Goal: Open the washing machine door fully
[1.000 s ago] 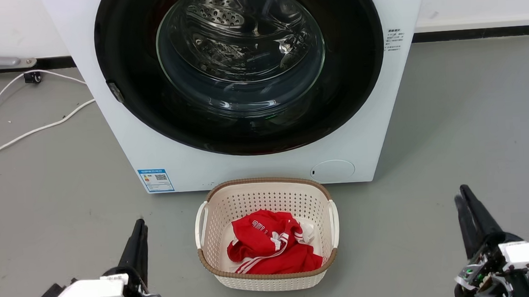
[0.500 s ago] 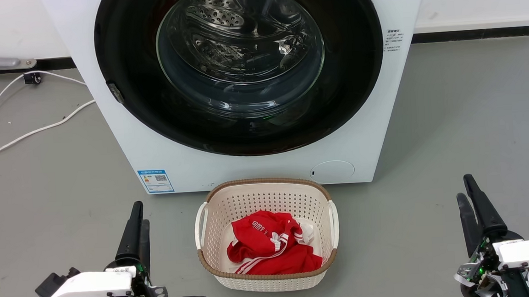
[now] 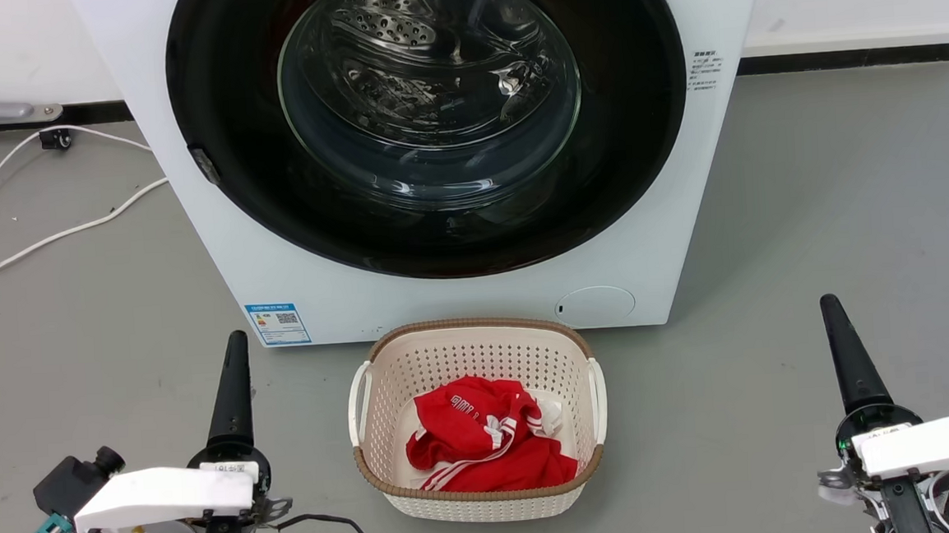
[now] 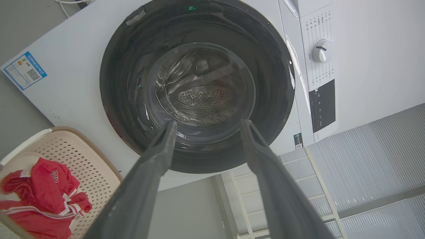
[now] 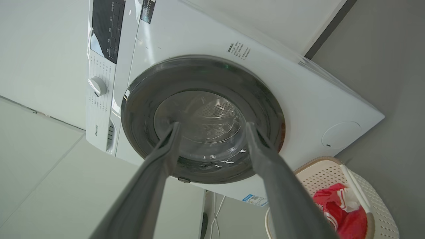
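The washing machine door sits shut, flush on the front of the washing machine. Left hand and right hand hover low, flanking the basket, both released and empty. They're aimed doorward and well apart from it, lining up the reach, I'd say.

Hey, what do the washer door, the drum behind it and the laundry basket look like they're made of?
Washing machine door: glossy black ring, probably plastic, around clear domed glass with reflections. Drum: bright perforated metal, likely stainless steel. Laundry basket: matte cream plastic with moulded holes and a brown rim.
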Tool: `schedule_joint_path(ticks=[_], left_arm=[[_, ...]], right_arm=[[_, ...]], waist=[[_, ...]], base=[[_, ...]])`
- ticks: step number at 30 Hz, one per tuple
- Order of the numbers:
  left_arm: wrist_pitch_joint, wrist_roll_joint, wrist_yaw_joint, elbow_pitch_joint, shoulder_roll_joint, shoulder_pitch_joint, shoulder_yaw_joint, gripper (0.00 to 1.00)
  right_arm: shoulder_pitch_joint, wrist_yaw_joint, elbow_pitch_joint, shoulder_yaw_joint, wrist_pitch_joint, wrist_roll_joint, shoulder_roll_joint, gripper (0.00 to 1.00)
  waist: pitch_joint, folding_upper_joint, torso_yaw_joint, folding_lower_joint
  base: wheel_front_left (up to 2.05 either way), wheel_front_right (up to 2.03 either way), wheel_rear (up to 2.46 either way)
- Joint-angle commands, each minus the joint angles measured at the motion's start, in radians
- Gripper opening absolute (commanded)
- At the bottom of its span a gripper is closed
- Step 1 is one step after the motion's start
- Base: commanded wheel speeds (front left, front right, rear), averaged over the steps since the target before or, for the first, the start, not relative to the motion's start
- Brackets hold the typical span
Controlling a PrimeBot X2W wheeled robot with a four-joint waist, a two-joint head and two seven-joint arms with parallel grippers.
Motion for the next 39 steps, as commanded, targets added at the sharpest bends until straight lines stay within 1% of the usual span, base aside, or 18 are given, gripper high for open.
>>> schedule_joint_path(ticks=[1,6,17,25,27,39], left_arm=[[-0.011,0.038,-0.002,-0.028,0.003,-0.023,-0.004,1.0],[-0.029,0.11,-0.002,-0.049,0.003,-0.022,-0.011,1.0],[-0.066,0.306,-0.002,-0.087,0.003,-0.022,-0.027,1.0],[-0.091,0.454,0.008,-0.101,0.003,-0.02,-0.049,1.0],[-0.094,0.474,0.009,-0.102,0.003,-0.02,-0.054,1.0],[-0.127,0.702,0.038,-0.088,0.003,-0.008,-0.09,1.0]], right_arm=[[-0.009,0.0,-0.029,0.004,-0.01,-0.049,-0.002,1.0],[-0.004,0.0,-0.054,0.015,-0.028,-0.156,-0.002,1.0],[0.011,0.0,-0.086,0.036,-0.066,-0.382,-0.001,1.0],[0.024,0.0,-0.086,0.041,-0.09,-0.51,0.0,1.0],[0.026,0.0,-0.084,0.041,-0.094,-0.526,0.0,1.0],[0.037,0.0,-0.087,0.049,-0.096,-0.713,0.0,1.0]], waist=[[0.0,0.0,0.0,0.0],[0.001,0.0,-0.001,0.0],[0.0,0.0,-0.005,0.0],[-0.002,0.0,-0.005,0.0],[-0.002,0.0,-0.005,0.0],[-0.005,0.0,-0.008,0.0]], base=[[0.0,0.0,0.0],[0.0,0.0,0.0],[0.0,0.0,0.0],[0.0,0.0,0.0],[0.0,0.0,0.0],[0.0,0.0,0.0]])
